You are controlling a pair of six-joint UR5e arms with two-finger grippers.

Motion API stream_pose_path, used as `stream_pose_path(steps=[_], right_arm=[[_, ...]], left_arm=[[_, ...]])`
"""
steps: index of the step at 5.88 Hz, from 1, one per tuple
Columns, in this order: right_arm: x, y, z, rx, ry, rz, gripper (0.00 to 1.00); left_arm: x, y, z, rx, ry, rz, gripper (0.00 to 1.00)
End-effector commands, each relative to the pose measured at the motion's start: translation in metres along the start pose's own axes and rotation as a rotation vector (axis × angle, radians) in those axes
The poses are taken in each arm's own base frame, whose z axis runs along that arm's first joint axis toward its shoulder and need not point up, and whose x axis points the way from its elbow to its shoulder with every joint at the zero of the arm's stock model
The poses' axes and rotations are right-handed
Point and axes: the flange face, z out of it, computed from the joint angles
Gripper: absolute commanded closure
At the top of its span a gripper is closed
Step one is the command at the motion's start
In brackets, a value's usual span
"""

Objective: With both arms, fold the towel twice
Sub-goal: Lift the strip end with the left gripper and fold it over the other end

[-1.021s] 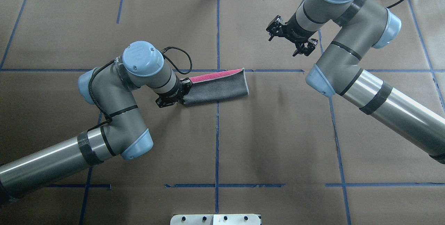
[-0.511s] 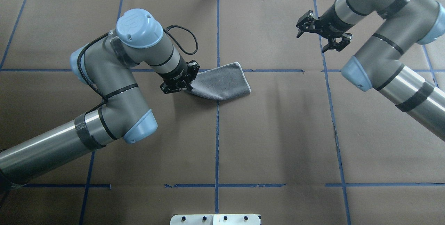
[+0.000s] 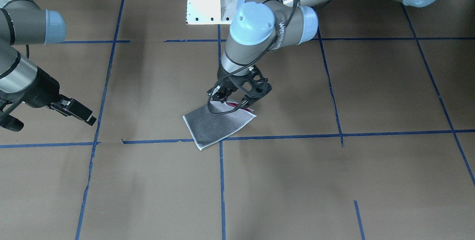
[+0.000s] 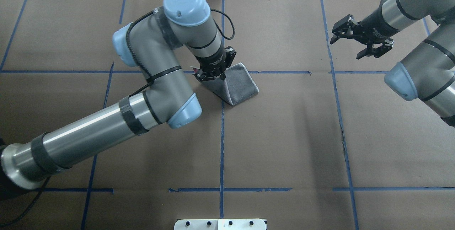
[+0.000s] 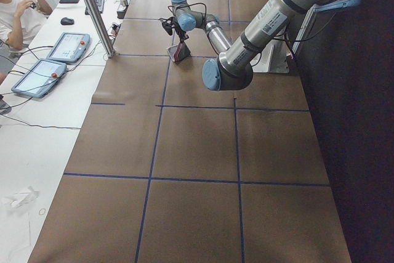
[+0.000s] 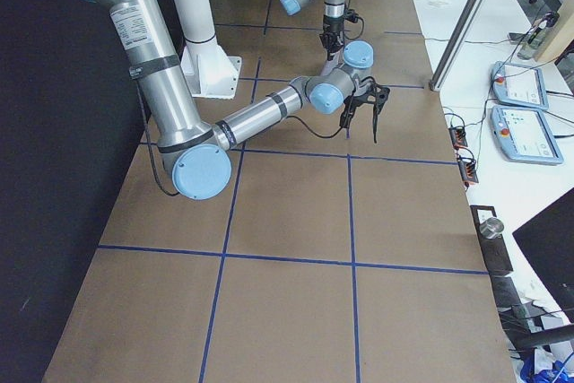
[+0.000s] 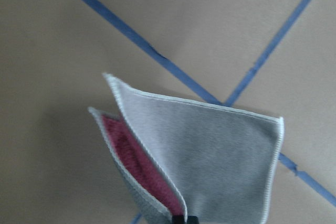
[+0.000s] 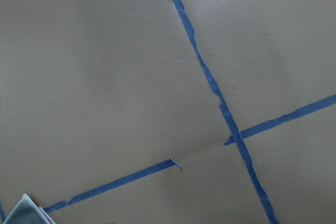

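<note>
The towel (image 4: 239, 85) is lying a little toward 12 o'clock from the middle of the table (image 4: 284, 134), right where two blue tape lines (image 4: 221, 144) are crossing. It is showing its grey side, and in the left wrist view a bit of pink is peeking out between the layers, so it is looking folded over. It is looking soft, light and floppy, so it will likely be bending and sagging wherever nothing is holding it. It is not slippery and not easy to break. A good place to be grabbing it is a corner or the stitched edge, pinching all the layers together. The left gripper (image 4: 213, 74) is pinching the towel's corner at 10 o'clock and lifting that end, while the 4 o'clock end is resting on the table. The right gripper (image 4: 346, 49) is hanging well apart at the towel's 2 o'clock, with its fingers spread wide and holding nothing. No boxes, bowls or baskets are showing anywhere.
</note>
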Motion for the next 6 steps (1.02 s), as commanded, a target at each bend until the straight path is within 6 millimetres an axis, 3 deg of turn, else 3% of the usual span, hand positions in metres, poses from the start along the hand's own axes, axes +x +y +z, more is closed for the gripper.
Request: stream_pose_path(steps=[1,2,4,6], right_arm=[[0.037,0.01,-0.004,-0.004,0.018,-0.034,0.0],[0.047,0.009,-0.003,-0.002,0.029,-0.039,0.0],[0.049,0.01,-0.003,0.004,0.032,-0.039,0.0],[0.051,0.009,-0.002,0.006,0.035,-0.038,0.0]], left_arm=[[0.063,0.005,0.03,0.036,0.03,0.014,1.0],[0.074,0.008,0.058,0.058,0.046,0.033,1.0],[0.066,0.047,0.087,0.073,0.065,0.078,0.97],[0.067,0.059,0.087,0.054,0.121,0.14,0.0]])
